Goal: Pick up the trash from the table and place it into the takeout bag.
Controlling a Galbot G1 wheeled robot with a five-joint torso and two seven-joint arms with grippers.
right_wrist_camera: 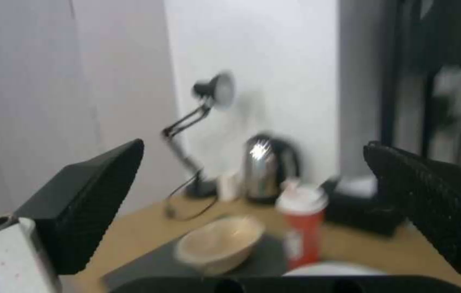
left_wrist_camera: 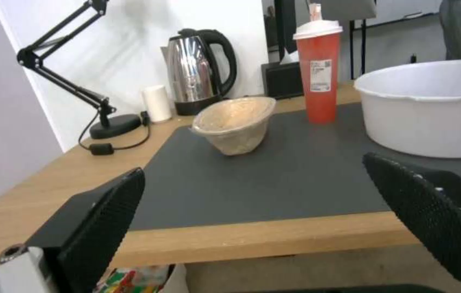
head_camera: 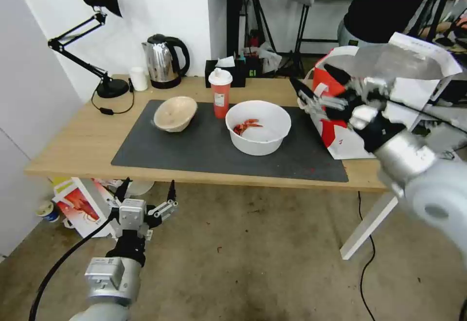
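While right hand (head_camera: 318,87) hovers open, white bowl (head_camera: 258,126) sits below-left.

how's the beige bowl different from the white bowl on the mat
The beige bowl is smaller and tilted on its side, while the white bowl is larger and sits upright. The beige bowl looks empty; the white bowl holds red food scraps. The beige bowl lies left of the red cup, the white bowl to its right. Both rest on the dark mat, untouched by either gripper.

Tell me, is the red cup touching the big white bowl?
Apart. In the left wrist view, a strip of dark mat shows between the red cup and the white bowl.
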